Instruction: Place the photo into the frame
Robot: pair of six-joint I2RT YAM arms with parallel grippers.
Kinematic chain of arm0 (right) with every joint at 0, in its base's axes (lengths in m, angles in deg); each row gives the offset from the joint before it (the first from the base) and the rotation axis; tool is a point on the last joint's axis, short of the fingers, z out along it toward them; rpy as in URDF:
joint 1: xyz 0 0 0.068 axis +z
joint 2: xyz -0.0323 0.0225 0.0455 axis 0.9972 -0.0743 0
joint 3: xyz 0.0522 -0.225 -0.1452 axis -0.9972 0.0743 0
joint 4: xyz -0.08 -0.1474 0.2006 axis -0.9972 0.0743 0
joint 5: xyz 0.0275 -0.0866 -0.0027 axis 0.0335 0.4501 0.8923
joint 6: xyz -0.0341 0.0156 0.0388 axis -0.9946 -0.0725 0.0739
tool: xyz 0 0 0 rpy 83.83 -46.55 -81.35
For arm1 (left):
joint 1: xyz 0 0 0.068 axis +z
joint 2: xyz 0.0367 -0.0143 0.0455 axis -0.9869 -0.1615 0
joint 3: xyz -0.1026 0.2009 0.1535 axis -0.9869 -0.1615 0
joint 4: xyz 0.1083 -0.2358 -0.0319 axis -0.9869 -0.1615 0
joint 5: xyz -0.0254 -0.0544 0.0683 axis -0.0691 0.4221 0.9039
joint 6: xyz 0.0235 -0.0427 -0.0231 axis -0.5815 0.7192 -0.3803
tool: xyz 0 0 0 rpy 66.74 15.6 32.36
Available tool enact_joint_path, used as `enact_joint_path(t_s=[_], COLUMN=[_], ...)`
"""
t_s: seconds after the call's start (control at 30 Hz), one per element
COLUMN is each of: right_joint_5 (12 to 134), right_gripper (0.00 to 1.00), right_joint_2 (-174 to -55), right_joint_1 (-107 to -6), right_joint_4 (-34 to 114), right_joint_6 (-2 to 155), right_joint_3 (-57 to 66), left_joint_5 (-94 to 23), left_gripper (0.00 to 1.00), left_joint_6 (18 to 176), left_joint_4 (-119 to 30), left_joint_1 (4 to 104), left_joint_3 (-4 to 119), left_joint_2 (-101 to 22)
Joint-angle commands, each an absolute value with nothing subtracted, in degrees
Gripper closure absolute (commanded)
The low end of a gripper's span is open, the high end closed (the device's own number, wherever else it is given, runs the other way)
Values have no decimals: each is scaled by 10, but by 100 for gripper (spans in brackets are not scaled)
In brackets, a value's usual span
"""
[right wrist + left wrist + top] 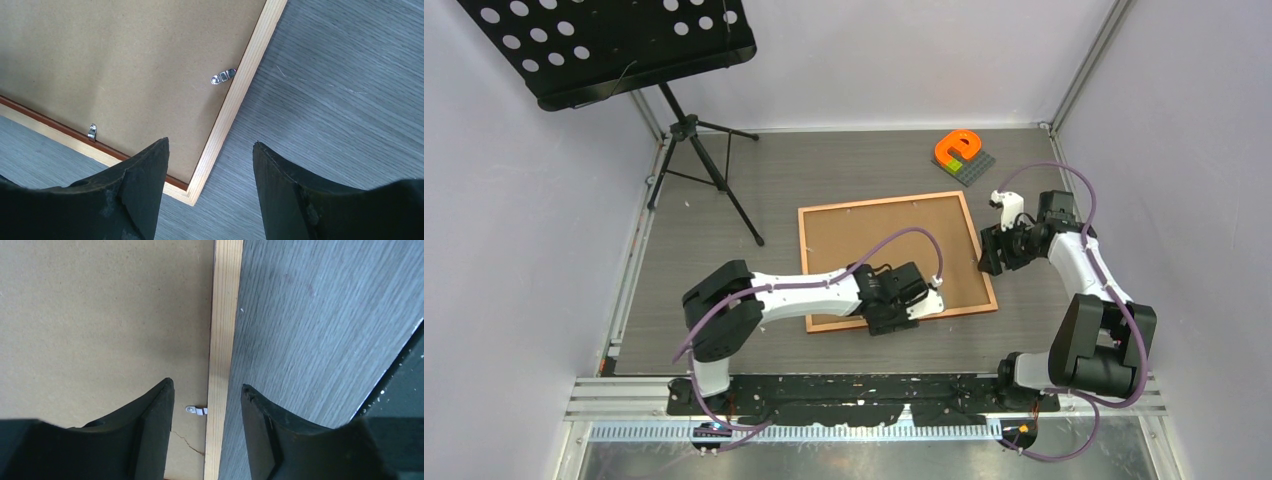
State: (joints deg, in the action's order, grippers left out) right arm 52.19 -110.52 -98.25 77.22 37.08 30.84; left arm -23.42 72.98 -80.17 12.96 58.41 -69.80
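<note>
- My left gripper (207, 387) has its jaws apart and holds nothing. They straddle the near border of the frame (222, 315), one finger over the backing board (100, 315) and the other over the table (310, 340).
- My right gripper (210, 142) is also spread and empty, hovering just outside a corner of the frame on its right side.
- A small metal clip (196, 410) sits between my left fingers, pinning the board to the frame.
- The frame lies face down with the board seated in it. I cannot see the photo in any view (it may be under the board).
- Risk: a hairline crack (186, 440) runs through the board beside that clip. Prying carelessly there could split it further, or drag the frame across the table, since nothing braces it.
- Pose: my left arm lies low, stretched toward the frame's near edge with the wrist turned down. My right arm is folded high at the elbow, its gripper tipped down at the frame's right edge.
</note>
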Motion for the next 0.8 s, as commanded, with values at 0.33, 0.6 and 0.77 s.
enact_joint_path(t_s=[0.33,0.6,0.77], right_joint_5=[484,488,492], right_gripper=[32,33,33], right_joint_2=[-1109,-1119,-1126], right_joint_1=[-1005,-1010,-1012], right_joint_4=[773,777,777], right_joint_6=[368,369,370], right_joint_3=[296,293,293], left_joint_5=[-184,-183,-189], left_gripper=[53,56,60], left_joint_6=[747,756,761], left_joint_4=[-849,-864,-865], left_joint_1=[104,93,90], left_joint_3=[656,673,670], left_joint_2=[-755,-777,-782])
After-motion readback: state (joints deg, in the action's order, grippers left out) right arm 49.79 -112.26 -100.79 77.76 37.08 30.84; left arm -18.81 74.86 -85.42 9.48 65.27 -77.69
